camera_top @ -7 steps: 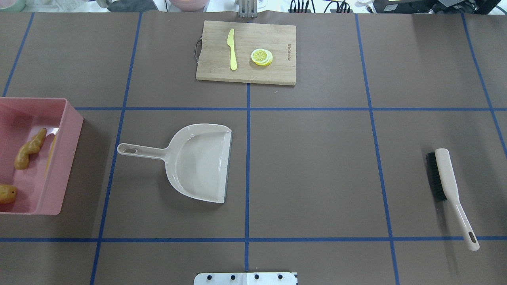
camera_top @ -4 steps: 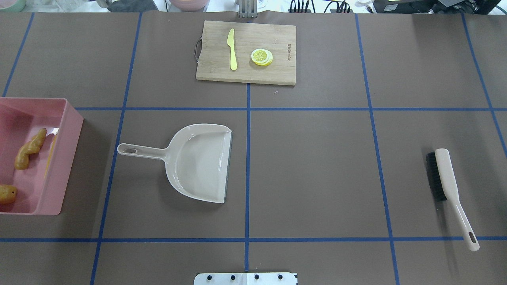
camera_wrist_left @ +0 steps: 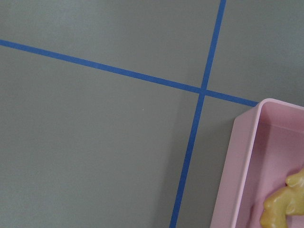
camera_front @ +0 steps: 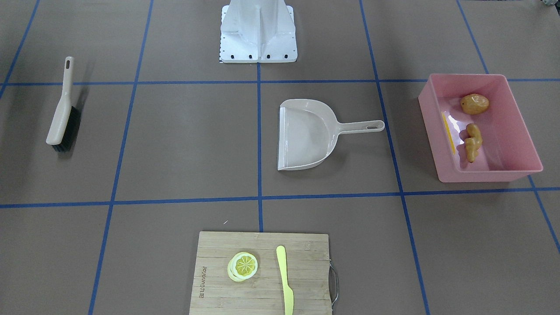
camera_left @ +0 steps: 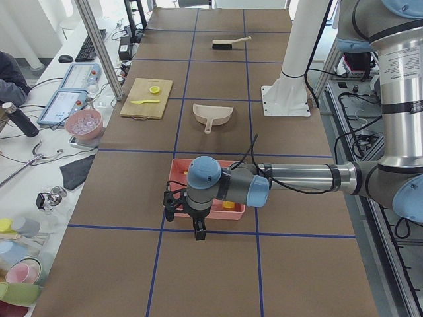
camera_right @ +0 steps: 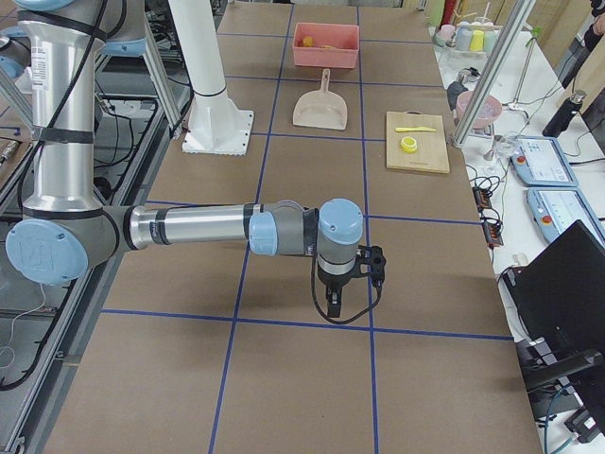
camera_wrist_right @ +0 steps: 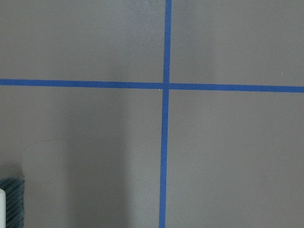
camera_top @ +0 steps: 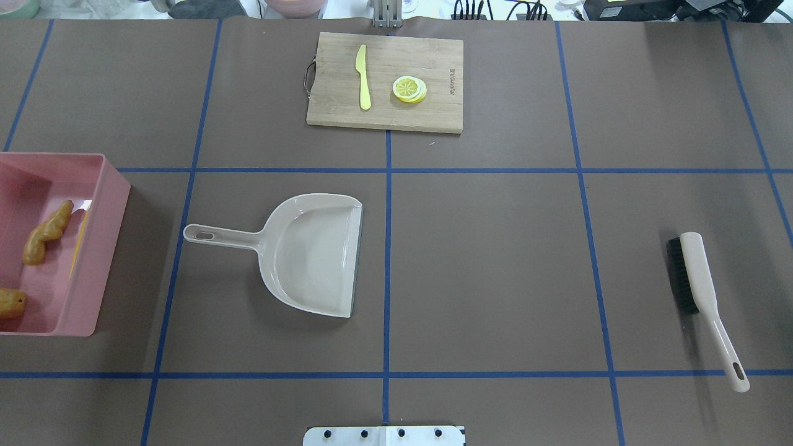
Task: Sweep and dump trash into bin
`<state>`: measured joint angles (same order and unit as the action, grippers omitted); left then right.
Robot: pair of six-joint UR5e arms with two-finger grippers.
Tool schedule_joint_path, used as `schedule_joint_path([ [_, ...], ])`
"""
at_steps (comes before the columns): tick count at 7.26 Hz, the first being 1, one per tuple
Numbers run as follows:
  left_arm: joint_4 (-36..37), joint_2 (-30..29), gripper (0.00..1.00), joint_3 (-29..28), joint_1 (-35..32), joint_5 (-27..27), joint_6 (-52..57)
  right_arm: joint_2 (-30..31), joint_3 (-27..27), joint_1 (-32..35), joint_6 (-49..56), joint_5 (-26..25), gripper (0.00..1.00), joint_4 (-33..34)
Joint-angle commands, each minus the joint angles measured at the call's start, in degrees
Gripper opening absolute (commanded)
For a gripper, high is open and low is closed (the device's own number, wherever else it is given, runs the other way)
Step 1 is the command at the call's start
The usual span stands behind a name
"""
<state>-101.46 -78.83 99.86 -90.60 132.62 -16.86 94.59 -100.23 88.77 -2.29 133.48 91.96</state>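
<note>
The pink bin (camera_top: 105, 248) stands at the table's left end; it also shows in the front view (camera_front: 481, 175) and the left wrist view (camera_wrist_left: 242, 161). Inside lie the tan ginger root (camera_top: 46, 232) (camera_front: 473, 142), the brown potato (camera_top: 11, 303) (camera_front: 474, 104) and a yellow strip of the corn cob (camera_front: 448, 133) against the wall. My left gripper (camera_left: 198, 236) hangs beside the bin's outer end. My right gripper (camera_right: 333, 307) hangs over the table's right end. Each shows only in a side view, so I cannot tell whether it is open or shut.
A beige dustpan (camera_top: 310, 254) lies left of centre, its handle toward the bin. A beige brush (camera_top: 697, 279) lies at the right. A wooden cutting board (camera_top: 384, 80) at the far side holds a yellow knife (camera_top: 363, 77) and a lemon slice (camera_top: 409, 88).
</note>
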Motion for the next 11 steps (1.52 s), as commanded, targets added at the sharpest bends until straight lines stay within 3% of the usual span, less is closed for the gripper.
schedule_joint_path([
  [1, -0.23, 0.97, 0.99, -0.37, 0.07, -1.83, 6.82, 0.07, 0.03, 0.0, 0.0, 0.03, 1.0, -0.03],
  [11, -0.67, 2.72, 0.99, 1.47, -0.1, -2.72, 6.93, 0.07, -0.05, 0.0, 0.09, -0.06, 1.0, -0.03],
])
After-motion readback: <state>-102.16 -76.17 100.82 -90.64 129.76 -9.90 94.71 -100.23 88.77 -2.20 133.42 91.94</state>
